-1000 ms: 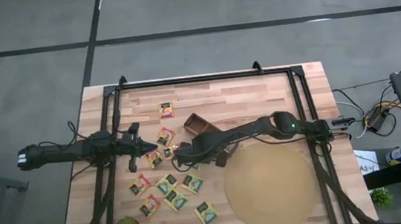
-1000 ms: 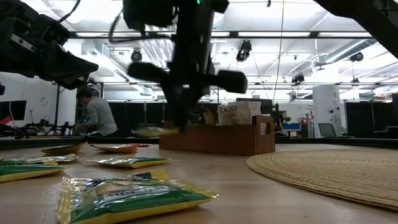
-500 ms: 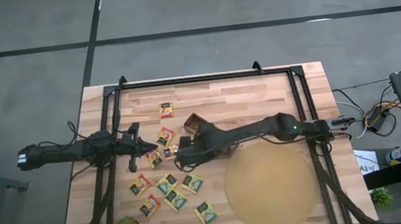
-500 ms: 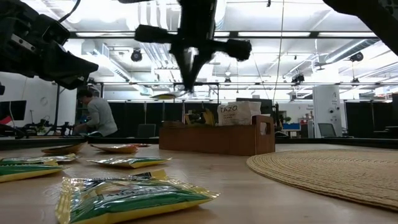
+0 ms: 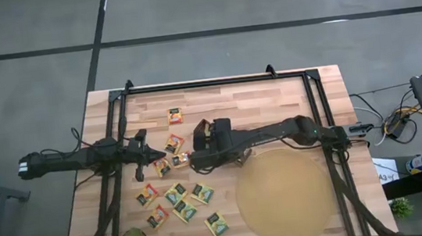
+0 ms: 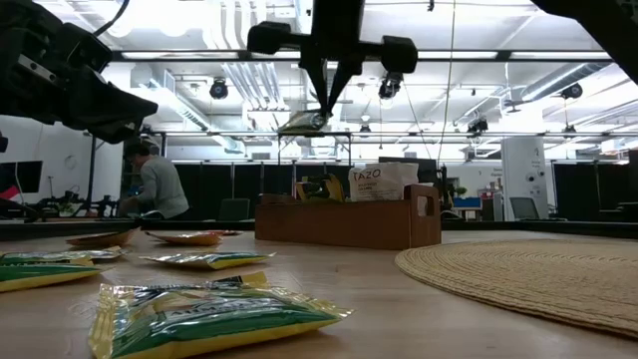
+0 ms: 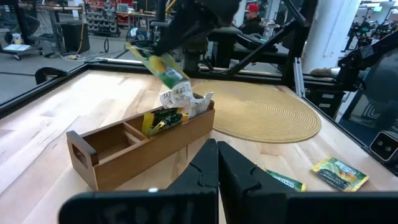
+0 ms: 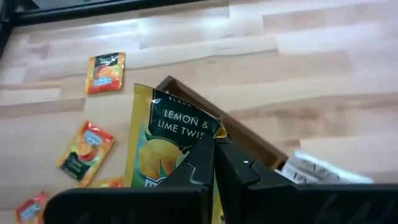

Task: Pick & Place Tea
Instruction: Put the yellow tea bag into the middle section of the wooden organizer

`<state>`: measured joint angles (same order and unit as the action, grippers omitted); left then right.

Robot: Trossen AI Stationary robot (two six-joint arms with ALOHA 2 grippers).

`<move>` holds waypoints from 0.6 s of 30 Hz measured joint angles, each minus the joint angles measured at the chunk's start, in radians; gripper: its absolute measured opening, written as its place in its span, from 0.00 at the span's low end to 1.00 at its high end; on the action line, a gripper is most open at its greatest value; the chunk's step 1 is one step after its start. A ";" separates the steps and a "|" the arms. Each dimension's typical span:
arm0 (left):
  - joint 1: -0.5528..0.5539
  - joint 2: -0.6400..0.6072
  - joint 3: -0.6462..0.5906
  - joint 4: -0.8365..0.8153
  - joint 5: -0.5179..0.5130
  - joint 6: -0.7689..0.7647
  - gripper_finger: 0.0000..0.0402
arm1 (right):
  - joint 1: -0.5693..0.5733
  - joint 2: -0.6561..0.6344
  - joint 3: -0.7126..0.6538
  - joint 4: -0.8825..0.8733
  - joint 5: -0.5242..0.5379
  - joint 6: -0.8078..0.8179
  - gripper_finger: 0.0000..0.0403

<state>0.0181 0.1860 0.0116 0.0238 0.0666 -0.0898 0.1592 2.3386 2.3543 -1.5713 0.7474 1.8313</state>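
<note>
Yellow lemon tea sachet [image 8: 163, 146] held aloft; others in wooden box or apparently flat on table.

This was a big robot lab or workshop, not a home. The wooden table [image 5: 256, 101] stood on a plain grey floor [image 5: 33, 74] with dark lines across it, and a black metal frame [image 5: 215, 81] ran around the tabletop. In the low view, the room behind was very wide and open, with long bright lights [image 6: 498, 55] and pipes [image 6: 234, 75] on a high ceiling. A person [image 6: 155, 184] worked at a bench far back. The left wrist view showed more black frames [image 7: 261, 43], shelves of gear [image 7: 106, 15] and another dark robot arm [image 7: 367, 56] at the side. Loose cables [image 5: 380, 120] lay beside the table.
</note>
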 joint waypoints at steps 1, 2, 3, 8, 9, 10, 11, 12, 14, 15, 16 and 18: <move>0.000 0.000 0.000 0.000 0.000 0.000 0.00 | -0.004 0.000 0.000 0.000 0.004 -0.008 0.02; 0.000 0.000 0.000 0.000 0.000 0.000 0.00 | -0.007 -0.001 0.000 0.000 0.006 -0.017 0.02; 0.000 0.000 0.000 0.000 0.000 0.000 0.00 | -0.011 -0.002 0.000 0.000 0.011 -0.027 0.02; 0.000 0.000 0.000 0.000 0.000 0.000 0.00 | -0.040 -0.008 0.000 0.000 0.014 -0.169 0.02; 0.000 0.000 0.000 0.000 0.000 0.000 0.00 | -0.048 -0.009 0.000 0.000 0.014 -0.215 0.02; 0.000 0.000 0.000 0.000 0.000 0.000 0.00 | -0.056 -0.012 0.000 0.000 0.013 -0.267 0.02; 0.000 0.000 0.000 -0.001 0.000 0.000 0.00 | -0.064 -0.013 0.000 0.000 0.011 -0.329 0.02; 0.000 0.000 0.000 0.000 0.000 0.000 0.00 | -0.071 -0.014 0.000 0.000 0.009 -0.391 0.02; 0.000 0.000 0.000 -0.001 0.000 0.000 0.00 | -0.089 -0.018 0.000 0.000 -0.010 -0.518 0.02; 0.000 0.000 0.000 -0.001 0.000 0.000 0.00 | -0.098 -0.020 0.000 0.001 -0.018 -0.565 0.02; 0.000 0.000 0.000 -0.001 0.000 0.000 0.00 | -0.107 -0.025 0.000 0.000 -0.022 -0.606 0.02; 0.000 0.000 0.000 -0.001 0.000 0.000 0.00 | -0.127 -0.034 0.000 0.000 -0.026 -0.677 0.02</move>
<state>0.0177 0.1860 0.0116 0.0231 0.0664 -0.0902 0.0319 2.3051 2.3543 -1.5711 0.7212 1.1539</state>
